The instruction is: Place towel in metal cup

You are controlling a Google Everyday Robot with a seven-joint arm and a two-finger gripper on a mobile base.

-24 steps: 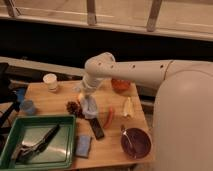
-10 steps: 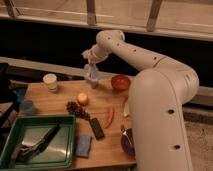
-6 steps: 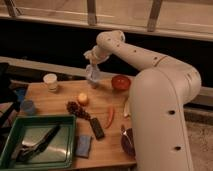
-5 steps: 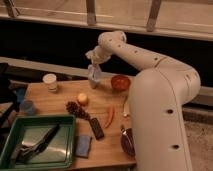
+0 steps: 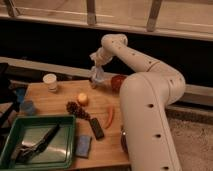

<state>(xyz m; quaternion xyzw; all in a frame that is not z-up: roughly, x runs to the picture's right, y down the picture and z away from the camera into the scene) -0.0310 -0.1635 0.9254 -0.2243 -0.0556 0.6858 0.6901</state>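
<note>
Hanging above the far edge of the wooden table [image 5: 60, 102], the gripper [image 5: 95, 70] has its fingers clamped on the towel [image 5: 98, 77], a pale bluish cloth that droops below it and nearly reaches the tabletop. The white arm [image 5: 137, 65] sweeps up from the robot's bulky body [image 5: 150, 125] on the right, bends at a rounded joint near the dark window ledge and reaches down to the left toward the cloth. Just right of the towel, at the table's back edge, sits a reddish-brown bowl [image 5: 118, 81], partly hidden by the arm. A white cup [image 5: 50, 82] stands well to the left of the towel near the back of the table; whether it is the metal cup cannot be told. Nearer the middle lie a small yellow-orange fruit [image 5: 82, 99], a dark bunch of grapes [image 5: 76, 109] just beside it, a red chilli pepper [image 5: 109, 116] and a dark rectangular bar [image 5: 96, 128]. A blue sponge [image 5: 83, 146] rests at the front, touching the side of a green tray [image 5: 67, 145] that holds dark utensils [image 5: 37, 145]. A small blue cup [image 5: 27, 107] stands at the table's left side.
</note>
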